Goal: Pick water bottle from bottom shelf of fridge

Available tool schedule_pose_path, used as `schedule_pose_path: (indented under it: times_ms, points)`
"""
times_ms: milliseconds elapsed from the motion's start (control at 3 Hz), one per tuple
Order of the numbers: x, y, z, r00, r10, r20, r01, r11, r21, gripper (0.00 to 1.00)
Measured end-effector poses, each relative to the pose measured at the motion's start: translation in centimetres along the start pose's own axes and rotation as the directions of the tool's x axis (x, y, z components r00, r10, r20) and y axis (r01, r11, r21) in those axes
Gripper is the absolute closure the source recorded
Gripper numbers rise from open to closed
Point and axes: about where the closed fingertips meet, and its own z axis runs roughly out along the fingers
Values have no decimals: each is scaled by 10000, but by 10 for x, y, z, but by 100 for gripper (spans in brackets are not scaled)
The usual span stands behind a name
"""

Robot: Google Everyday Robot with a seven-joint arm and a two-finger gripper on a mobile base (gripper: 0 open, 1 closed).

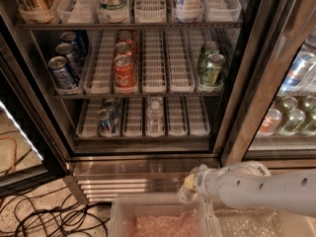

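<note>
The fridge (237, 83) stands open, with a ribbed steel base. Its bottom shelf (190, 117) holds white slotted lane trays. The water bottle (154, 117), clear with a white cap, stands upright in the middle lane of that shelf. Blue cans (105, 120) stand two lanes to its left. My gripper (189, 185) is at the end of the white arm low on the right. It is outside the fridge, in front of the steel base and well below and to the right of the bottle. It holds nothing that I can see.
The middle shelf holds blue cans (61, 72), red cans (123, 70) and green cans (211, 65). A clear plastic bin (118, 216) sits just below the gripper. Black cables (44, 218) lie on the floor at left. A second cooler with cans (291, 117) is at right.
</note>
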Motion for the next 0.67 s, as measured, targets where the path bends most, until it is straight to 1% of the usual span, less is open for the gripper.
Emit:
schedule_pose_path:
  times_ms: [333, 667]
  points:
    - [43, 14, 18, 9924, 477, -1136, -524, 9979, -388, 100]
    - [57, 34, 18, 9889, 209, -1469, -328, 9963, -790, 100]
